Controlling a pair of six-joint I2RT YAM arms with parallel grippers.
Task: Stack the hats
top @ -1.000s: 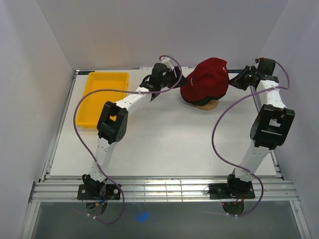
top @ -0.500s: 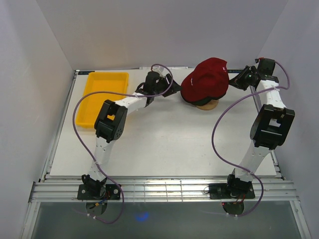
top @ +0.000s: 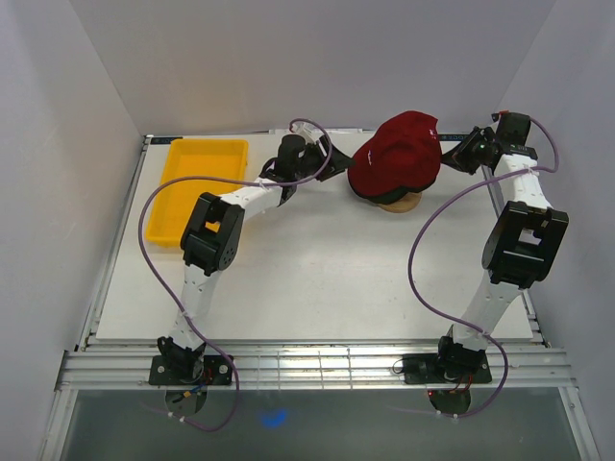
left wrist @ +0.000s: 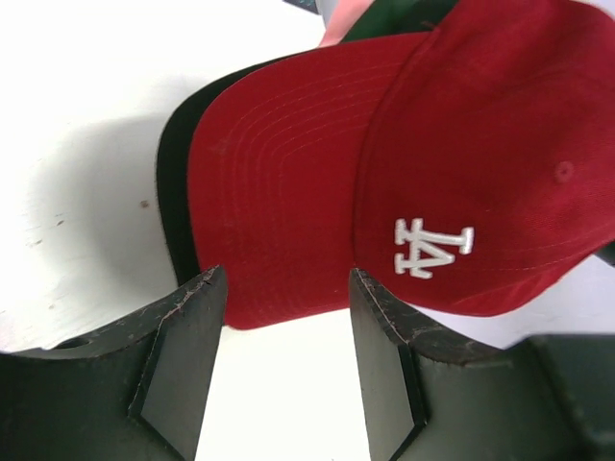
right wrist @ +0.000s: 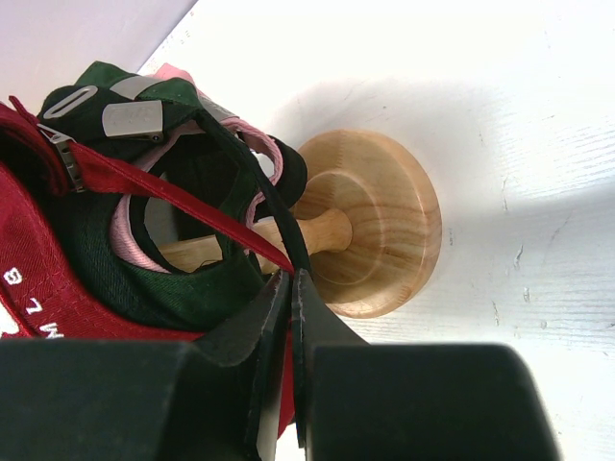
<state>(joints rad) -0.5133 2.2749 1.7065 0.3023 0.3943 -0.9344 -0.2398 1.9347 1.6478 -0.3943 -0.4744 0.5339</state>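
The dark red cap (top: 396, 154) tops the dark green cap (right wrist: 106, 91) and pink cap (right wrist: 123, 226) on the wooden stand (right wrist: 370, 226), the left gripper (left wrist: 285, 288) spread wide and empty at its brim, the right gripper (right wrist: 290, 279) pressed together behind, perhaps pinching a strap.

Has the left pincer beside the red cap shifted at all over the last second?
Yes. The left pincer has dipped slightly and tilted beside the dark red cap.
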